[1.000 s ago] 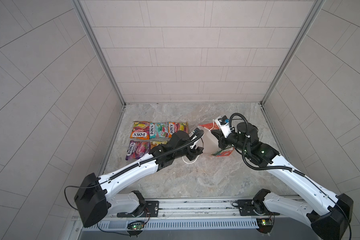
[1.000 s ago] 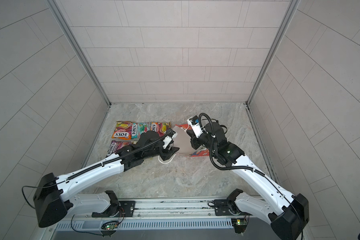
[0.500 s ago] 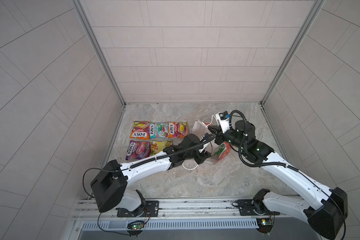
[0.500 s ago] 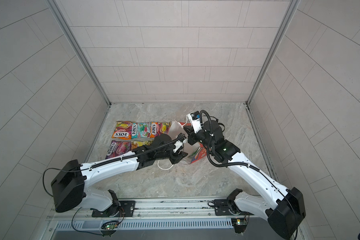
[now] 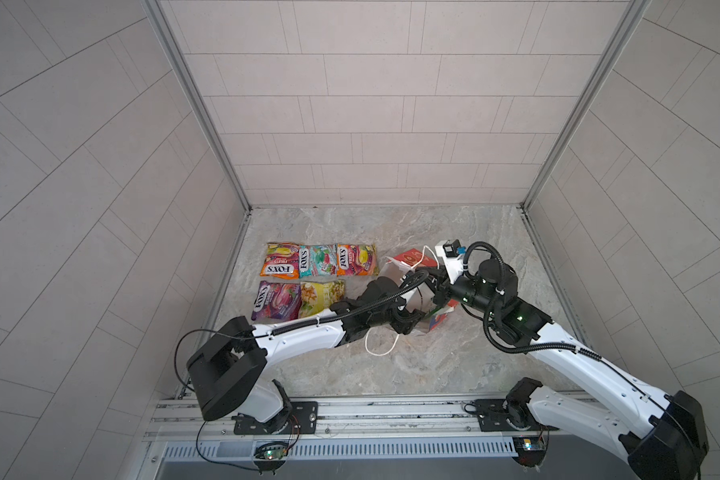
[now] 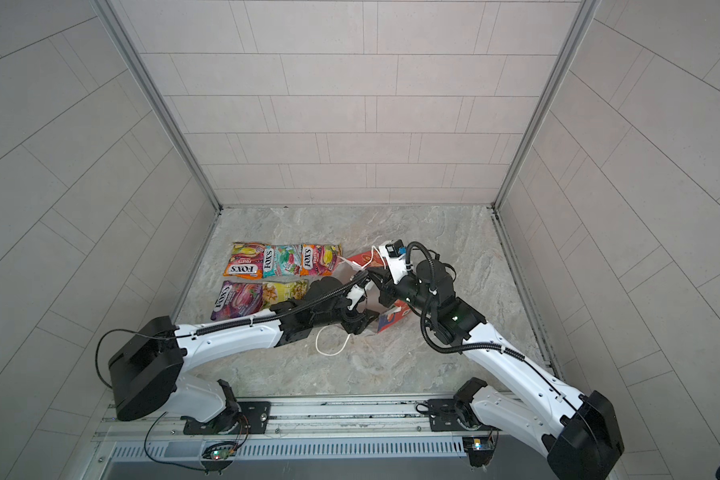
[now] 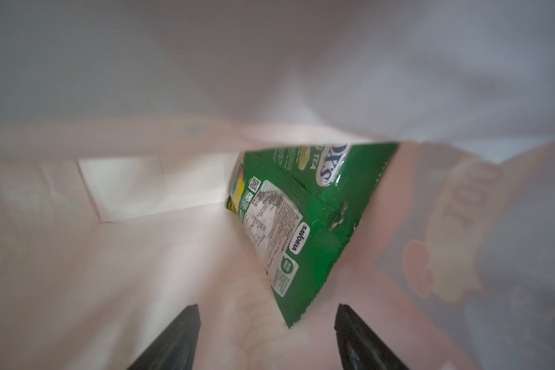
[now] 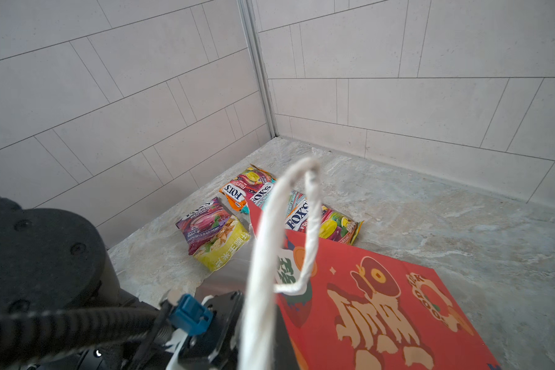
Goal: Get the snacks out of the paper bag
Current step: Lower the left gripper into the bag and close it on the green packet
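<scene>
Left wrist view is looking straight into the paper bag (image 7: 135, 262), whose white inside is holding one green packet (image 7: 321, 205), leaning against a side wall near the bottom. In both top views the bag is lying tipped over on the marble table (image 5: 433, 365), its mouth facing the left arm, with one white cord handle (image 5: 381, 347) trailing on the surface. Five other snacks are lying flat outside it, well to the left: an orange packet (image 5: 280, 262), a teal packet (image 5: 317, 260) and a second orange packet (image 5: 356, 259) in a row, with a purple packet (image 5: 276, 300) and a yellow packet (image 5: 321, 296) in front of them.

Stretching low across the table, the left arm is reaching into the mouth, and the left gripper (image 7: 267, 307) is sitting inside with its jaws standing wide, gripping nothing; the green packet's near corner is lying between the fingertips (image 7: 189, 315).

From the other side, the right arm is bending down, and the right gripper (image 5: 433, 293) is pinching the bag's upper edge, jaws closed.
</scene>
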Controlling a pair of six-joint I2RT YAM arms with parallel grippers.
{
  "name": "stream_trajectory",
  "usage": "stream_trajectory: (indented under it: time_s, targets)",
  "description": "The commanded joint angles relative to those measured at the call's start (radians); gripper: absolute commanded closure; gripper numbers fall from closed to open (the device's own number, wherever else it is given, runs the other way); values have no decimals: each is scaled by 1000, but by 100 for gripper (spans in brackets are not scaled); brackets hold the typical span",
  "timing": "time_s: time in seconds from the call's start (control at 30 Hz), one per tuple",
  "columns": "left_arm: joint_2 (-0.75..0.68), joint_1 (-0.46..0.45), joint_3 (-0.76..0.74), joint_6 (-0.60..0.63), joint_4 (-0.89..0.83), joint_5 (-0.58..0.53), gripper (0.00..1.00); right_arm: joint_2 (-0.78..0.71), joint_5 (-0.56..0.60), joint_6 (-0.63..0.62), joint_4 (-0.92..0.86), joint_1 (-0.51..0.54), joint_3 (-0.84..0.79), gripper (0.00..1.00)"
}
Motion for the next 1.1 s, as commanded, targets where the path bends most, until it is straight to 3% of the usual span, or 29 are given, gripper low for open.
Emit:
stream_trajectory:
  time_s: [0.0, 0.2, 0.37, 0.7, 0.8, 0.87, 1.07]
  targets:
    - [28, -5, -17, -34, 95, 0, 26, -21, -16, -9, 9, 2, -20, 100]
    - [86, -5, -6, -80, 170, 40, 25, -8, 48, 33, 23, 2, 12, 100]
    - [91, -9, 14, -85, 191, 35, 25, 20, -6, 87, 107, 5, 22, 100]
    - [125, -31, 40, -93, 257, 41, 25, 46, 0, 96, 135, 12, 12, 100]
    - [170, -38, 55, -99, 276, 48, 28, 50, 2, 95, 141, 17, 13, 100]
    - [192, -41, 69, -112, 269, 55, 35, 51, 9, 90, 134, 18, 17, 100]
    - [191, -47, 58, -112, 279, 21, 36, 41, 47, 78, 101, 18, 30, 100]
